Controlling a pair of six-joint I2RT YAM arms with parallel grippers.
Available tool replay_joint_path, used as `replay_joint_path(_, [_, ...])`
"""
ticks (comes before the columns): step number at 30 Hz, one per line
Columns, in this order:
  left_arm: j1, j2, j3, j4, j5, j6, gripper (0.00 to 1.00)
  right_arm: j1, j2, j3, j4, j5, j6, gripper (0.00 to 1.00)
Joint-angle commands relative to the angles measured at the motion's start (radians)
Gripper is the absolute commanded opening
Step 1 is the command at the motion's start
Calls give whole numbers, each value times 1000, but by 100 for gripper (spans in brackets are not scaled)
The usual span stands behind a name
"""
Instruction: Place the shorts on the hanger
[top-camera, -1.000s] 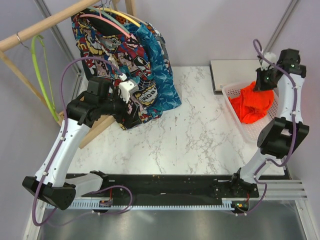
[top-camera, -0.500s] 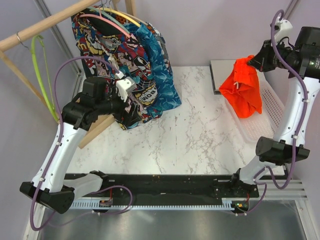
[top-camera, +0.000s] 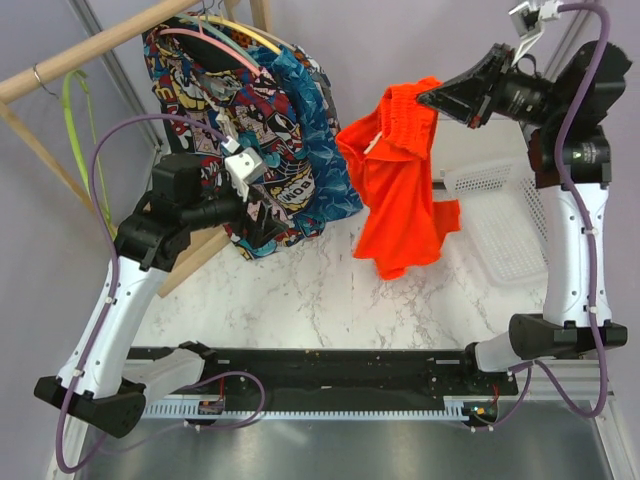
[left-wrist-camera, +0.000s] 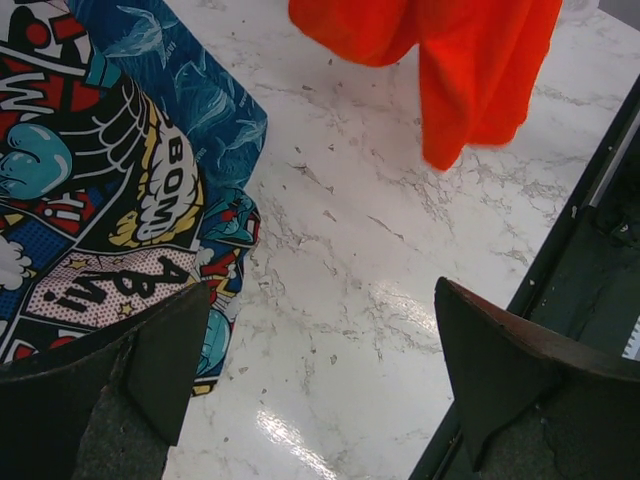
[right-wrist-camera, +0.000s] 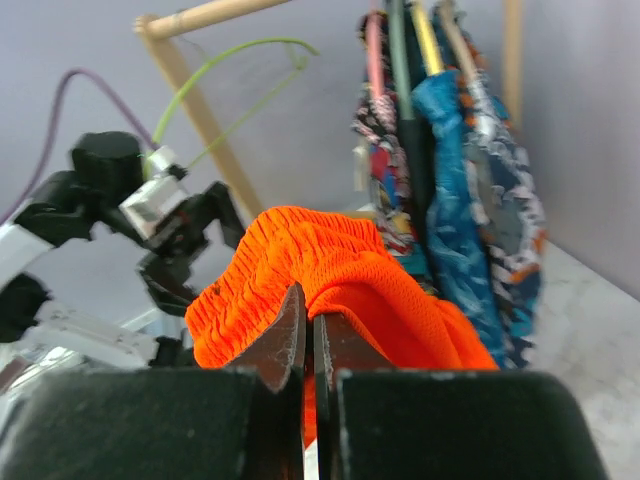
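Note:
The orange-red shorts (top-camera: 400, 190) hang in the air over the back middle of the table, pinched at the waistband by my right gripper (top-camera: 428, 98), which is shut on them. In the right wrist view the ribbed waistband of the shorts (right-wrist-camera: 330, 265) bulges over the closed gripper (right-wrist-camera: 308, 310). The lime-green hanger (top-camera: 78, 140) hangs from the wooden rail at the far left, also seen as a thin hanger (right-wrist-camera: 235, 70) behind. My left gripper (top-camera: 262, 205) stands open near the comic-print garment, nothing between its fingers (left-wrist-camera: 160, 350). The shorts' lower hem (left-wrist-camera: 460, 70) shows at the top.
A comic-print garment (top-camera: 215, 110) and a blue patterned one (top-camera: 315, 150) hang on pink and yellow hangers from the wooden rack (top-camera: 90, 45). A white basket (top-camera: 500, 220) sits at the right edge. The black base rail (top-camera: 330, 365) runs along the near edge.
My right arm has lifted the shorts out of the white basket and carried them up and left, toward the rack. The left arm shifted slightly, its gripper still open.

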Motion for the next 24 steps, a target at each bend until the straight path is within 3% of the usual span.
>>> replay_joint_path(1, [-3, -45, -20, 50, 63, 11, 99, 69, -69, -251, 275, -119, 171, 0])
replay_joint_path(4, [-3, -84, -77, 38, 72, 86, 100, 100, -172, -569, 269, -176, 81, 2])
replay_joint_path(7, [-4, -93, -141, -17, 77, 188, 99, 108, -261, -837, 160, -191, -51, 6])
replay_joint_path(8, [-6, -88, -158, -33, 74, 246, 99, 108, -281, -878, 95, -181, -232, 6])
replay_joint_path(9, [-10, -82, -195, -49, 71, 280, 97, 108, -278, -897, -163, -153, -365, 7])
replay_joint_path(11, [-32, -79, -243, -63, 51, 374, 93, 132, -228, -898, -451, -46, -824, 9])
replay_joint_path(12, [-44, -79, -294, -56, 49, 403, 90, 138, -208, -901, -625, 0, -916, 9])
replay_joint_path(17, [-87, -88, -466, 135, 104, 562, 88, 135, -166, -986, -669, 207, -966, 5])
replay_joint_path(24, [-211, 49, -525, 404, 15, 650, 78, 134, -140, -966, -644, 405, -923, 6])
